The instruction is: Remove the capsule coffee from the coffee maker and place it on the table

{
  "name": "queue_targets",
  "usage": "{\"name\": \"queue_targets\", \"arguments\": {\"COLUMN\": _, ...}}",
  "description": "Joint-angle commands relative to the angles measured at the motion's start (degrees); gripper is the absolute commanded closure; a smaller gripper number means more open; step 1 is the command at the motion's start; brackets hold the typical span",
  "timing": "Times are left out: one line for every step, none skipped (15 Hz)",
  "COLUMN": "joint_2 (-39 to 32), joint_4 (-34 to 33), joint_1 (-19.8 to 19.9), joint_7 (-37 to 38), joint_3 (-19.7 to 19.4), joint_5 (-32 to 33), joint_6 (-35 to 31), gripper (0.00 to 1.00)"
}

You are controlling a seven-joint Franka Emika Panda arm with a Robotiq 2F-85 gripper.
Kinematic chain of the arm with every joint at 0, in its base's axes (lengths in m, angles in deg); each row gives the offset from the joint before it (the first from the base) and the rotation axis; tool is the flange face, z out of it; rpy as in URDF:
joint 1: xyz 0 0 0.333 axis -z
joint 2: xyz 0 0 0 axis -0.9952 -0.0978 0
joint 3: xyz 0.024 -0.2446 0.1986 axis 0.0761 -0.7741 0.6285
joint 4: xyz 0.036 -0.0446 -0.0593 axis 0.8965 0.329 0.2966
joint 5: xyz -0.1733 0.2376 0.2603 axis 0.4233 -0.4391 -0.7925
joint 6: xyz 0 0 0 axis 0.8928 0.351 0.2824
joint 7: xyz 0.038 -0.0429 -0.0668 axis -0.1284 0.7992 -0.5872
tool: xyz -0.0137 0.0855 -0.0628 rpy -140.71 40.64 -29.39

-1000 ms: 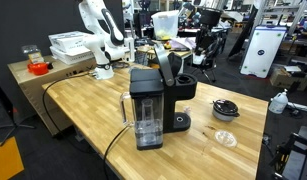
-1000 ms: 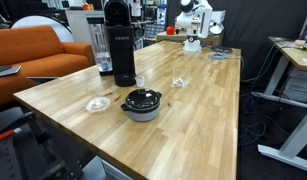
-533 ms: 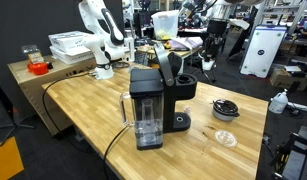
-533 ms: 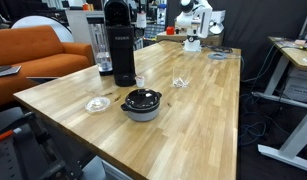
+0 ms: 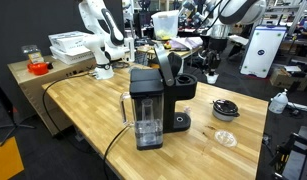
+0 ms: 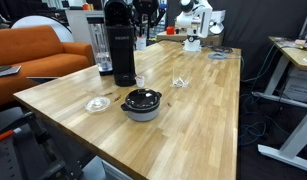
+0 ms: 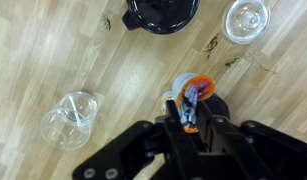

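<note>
The black coffee maker (image 5: 153,100) stands on the wooden table (image 5: 83,115) with its top lid raised; it also shows in an exterior view (image 6: 118,45). My gripper (image 5: 211,72) hangs above the table, behind and to the side of the machine. In the wrist view my gripper (image 7: 186,110) is shut on the coffee capsule (image 7: 197,87), a small orange-rimmed cup, held high over the bare tabletop (image 7: 53,50).
A black bowl (image 7: 161,12), a clear glass dish (image 7: 246,18) and a clear glass cup (image 7: 71,116) lie on the table below my gripper. A second white arm (image 5: 101,35) stands at the table's far corner. A side bench with white boxes (image 5: 68,45) lies beyond.
My arm has swung out from behind the coffee maker, and the gripper has dropped a little lower and moved away from the machine. The coffee maker has not moved.
</note>
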Motion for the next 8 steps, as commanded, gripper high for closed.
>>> {"name": "queue_targets", "arguments": {"joint_2": -3.00, "joint_4": -1.23, "joint_1": 1.81, "joint_7": -1.63, "joint_3": 0.89, "joint_5": -1.58, "joint_6": -0.85, "gripper": 0.94}}
{"name": "queue_targets", "arguments": {"joint_2": -4.13, "joint_4": -1.73, "joint_1": 2.18, "joint_7": -1.80, "joint_3": 0.96, "joint_5": -1.76, "joint_6": -0.72, "gripper": 0.94}}
{"name": "queue_targets", "arguments": {"joint_2": -5.08, "joint_4": -2.09, "joint_1": 2.54, "joint_7": -1.97, "joint_3": 1.07, "joint_5": -1.89, "joint_6": -0.54, "gripper": 0.94}}
{"name": "queue_targets", "arguments": {"joint_2": -6.19, "joint_4": -2.56, "joint_1": 2.92, "joint_7": -2.19, "joint_3": 1.19, "joint_5": -2.13, "joint_6": -0.33, "gripper": 0.94}}
{"name": "queue_targets", "arguments": {"joint_2": -7.23, "joint_4": -3.01, "joint_1": 3.31, "joint_7": -2.51, "joint_3": 1.36, "joint_5": -2.53, "joint_6": -0.15, "gripper": 0.94}}
{"name": "queue_targets", "arguments": {"joint_2": -8.45, "joint_4": -3.58, "joint_1": 3.63, "joint_7": -2.78, "joint_3": 1.54, "joint_5": -2.81, "joint_6": 0.22, "gripper": 0.94}}
{"name": "queue_targets", "arguments": {"joint_2": -9.64, "joint_4": -4.23, "joint_1": 3.91, "joint_7": -3.10, "joint_3": 1.74, "joint_5": -2.93, "joint_6": 0.37, "gripper": 0.94}}
{"name": "queue_targets", "arguments": {"joint_2": -11.12, "joint_4": -5.24, "joint_1": 4.08, "joint_7": -3.23, "joint_3": 1.94, "joint_5": -2.80, "joint_6": 0.74, "gripper": 0.94}}
